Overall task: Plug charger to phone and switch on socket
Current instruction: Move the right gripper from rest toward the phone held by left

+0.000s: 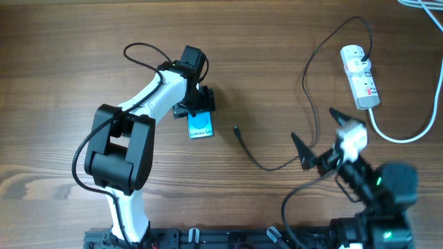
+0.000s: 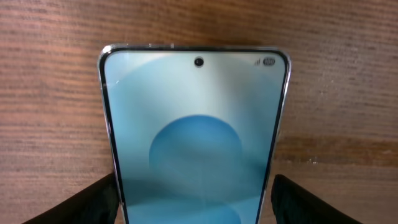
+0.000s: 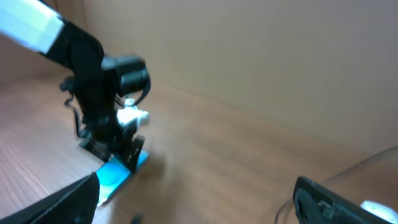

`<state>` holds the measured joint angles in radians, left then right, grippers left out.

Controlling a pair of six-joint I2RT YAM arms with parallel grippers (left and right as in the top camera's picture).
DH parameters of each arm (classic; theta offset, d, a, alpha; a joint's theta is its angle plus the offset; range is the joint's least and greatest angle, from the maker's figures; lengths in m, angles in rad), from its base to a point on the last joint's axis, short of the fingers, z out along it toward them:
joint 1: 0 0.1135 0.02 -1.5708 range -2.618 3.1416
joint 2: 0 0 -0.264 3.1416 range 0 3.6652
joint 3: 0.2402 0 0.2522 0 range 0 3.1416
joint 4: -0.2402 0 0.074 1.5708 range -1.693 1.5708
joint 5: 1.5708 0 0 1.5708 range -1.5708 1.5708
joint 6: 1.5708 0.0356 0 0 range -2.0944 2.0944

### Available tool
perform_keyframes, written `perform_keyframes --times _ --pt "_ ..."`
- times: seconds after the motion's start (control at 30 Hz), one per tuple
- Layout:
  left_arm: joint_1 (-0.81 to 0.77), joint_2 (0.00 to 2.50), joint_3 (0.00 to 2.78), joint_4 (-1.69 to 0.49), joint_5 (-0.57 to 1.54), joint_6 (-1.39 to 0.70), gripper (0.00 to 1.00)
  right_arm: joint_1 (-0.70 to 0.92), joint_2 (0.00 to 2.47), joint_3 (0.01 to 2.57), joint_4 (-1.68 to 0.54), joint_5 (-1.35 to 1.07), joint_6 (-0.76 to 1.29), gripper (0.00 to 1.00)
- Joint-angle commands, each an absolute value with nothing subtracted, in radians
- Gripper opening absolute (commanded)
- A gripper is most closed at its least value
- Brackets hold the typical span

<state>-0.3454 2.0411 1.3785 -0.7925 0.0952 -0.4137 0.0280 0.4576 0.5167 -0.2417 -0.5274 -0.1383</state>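
Observation:
The phone [image 1: 201, 126] lies flat on the wooden table with its blue screen up. It fills the left wrist view [image 2: 196, 137] and shows in the right wrist view [image 3: 117, 173]. My left gripper [image 1: 196, 105] is open and straddles the phone's sides; its left finger is at the edge and its right finger stands a little apart [image 2: 196, 205]. The charger's thin black cable [image 1: 266, 164] runs from the socket [image 1: 361, 77] in a loop to its free tip [image 1: 237, 130], right of the phone. My right gripper [image 1: 320, 135] is open and empty above the cable [image 3: 205, 205].
A thick white cord [image 1: 401, 137] curves from the socket towards the table's right edge. A white plug head [image 1: 351, 53] sits in the socket's far end. The arm bases stand along the front edge.

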Motion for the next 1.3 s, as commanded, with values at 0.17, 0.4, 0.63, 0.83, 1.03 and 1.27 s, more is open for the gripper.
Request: perform_keyframes --times 0.17,0.4,0.63,0.83,1.03,1.27 --pt "-0.388 2.075 1.358 -0.807 0.025 -0.456 0.78 0.027 0.970 0.948 -0.454 -0.617 0.040 1.00" --pt "-0.410 2.076 1.357 -0.803 0.025 -0.456 0.78 0.027 1.169 0.948 -0.493 -0.794 0.198 0.91" --pt "-0.403 2.076 1.357 -0.791 0.024 -0.456 0.69 0.065 1.334 0.947 -0.601 -0.672 0.140 1.00" --pt "-0.383 2.076 1.357 -0.792 -0.083 -0.456 0.67 0.169 1.490 0.942 -0.499 -0.670 0.189 1.00" --pt "-0.353 2.076 1.357 -0.799 -0.150 -0.456 0.68 0.320 1.650 0.942 -0.350 -0.685 0.247 1.00" --pt "-0.314 2.076 1.357 -0.778 -0.109 -0.452 0.76 0.426 1.683 0.945 -0.161 -0.669 0.305 1.00"
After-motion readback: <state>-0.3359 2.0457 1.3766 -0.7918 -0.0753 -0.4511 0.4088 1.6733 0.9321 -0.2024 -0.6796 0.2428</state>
